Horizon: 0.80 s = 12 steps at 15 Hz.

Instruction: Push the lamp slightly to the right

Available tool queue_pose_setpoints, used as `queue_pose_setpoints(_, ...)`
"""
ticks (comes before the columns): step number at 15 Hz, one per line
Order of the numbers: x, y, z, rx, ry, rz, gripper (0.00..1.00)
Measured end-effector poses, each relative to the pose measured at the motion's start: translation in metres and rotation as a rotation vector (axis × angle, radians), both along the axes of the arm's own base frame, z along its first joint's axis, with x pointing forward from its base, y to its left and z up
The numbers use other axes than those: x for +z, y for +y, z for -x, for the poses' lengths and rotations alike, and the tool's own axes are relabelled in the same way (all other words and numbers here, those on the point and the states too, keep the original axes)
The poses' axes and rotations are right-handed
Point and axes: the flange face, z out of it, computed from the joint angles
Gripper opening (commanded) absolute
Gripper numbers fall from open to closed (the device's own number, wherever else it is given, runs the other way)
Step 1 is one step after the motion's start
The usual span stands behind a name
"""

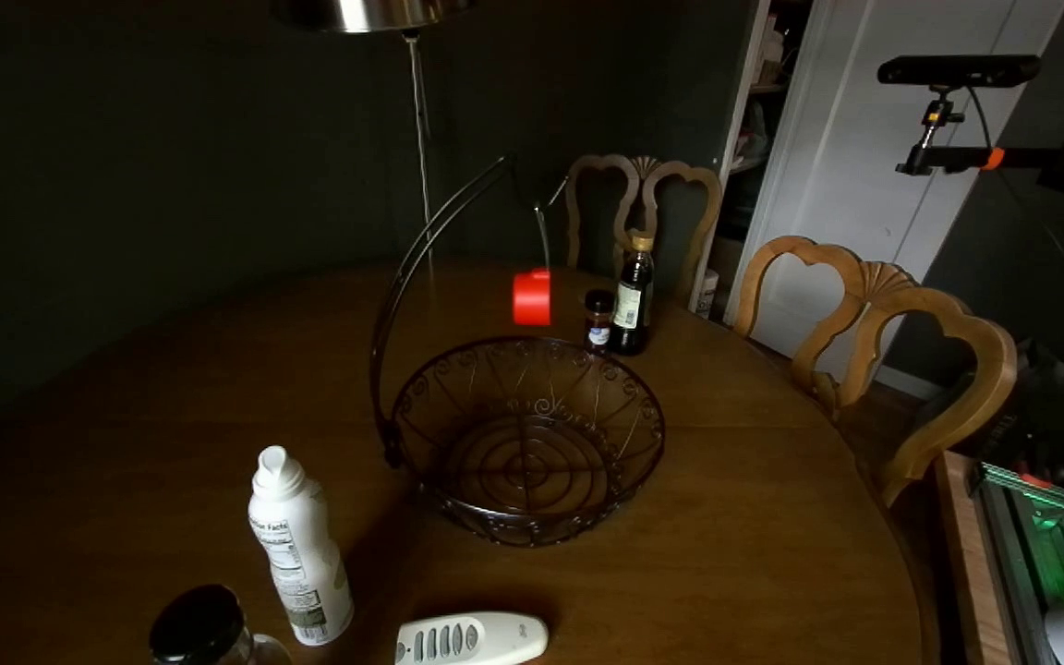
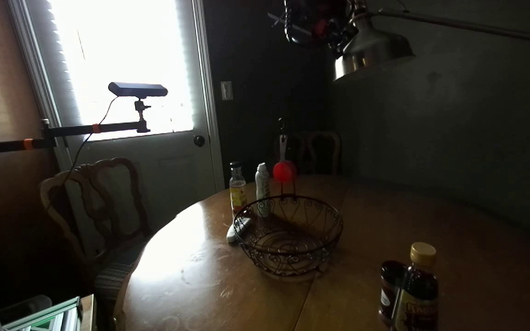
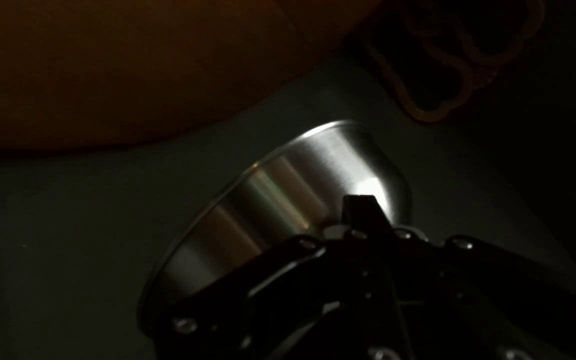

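The pincer (image 3: 360, 206) is closed together, gripping nothing, just beside the metal lamp (image 3: 283, 195), which hangs higher than the surface (image 1: 754, 517); in this dim wrist view I cannot tell surely if they touch.

The white bottle (image 1: 301, 551) is displaying "Facts" atop a label panel (image 1: 280, 552); the dark, yellow-capped bottle (image 2: 417, 292) is showing "POM," its further letters blurring beyond reading.
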Motion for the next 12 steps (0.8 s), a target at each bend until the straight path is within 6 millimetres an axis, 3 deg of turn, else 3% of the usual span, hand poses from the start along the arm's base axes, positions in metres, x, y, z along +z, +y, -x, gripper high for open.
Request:
queue_pose_setpoints(9,0.019,-0.002,0.011,-0.057,0.062,-0.086,0.00)
queue_pose_setpoints(12,0.030,-0.020,0.020,-0.137,0.091,-0.045,0.00)
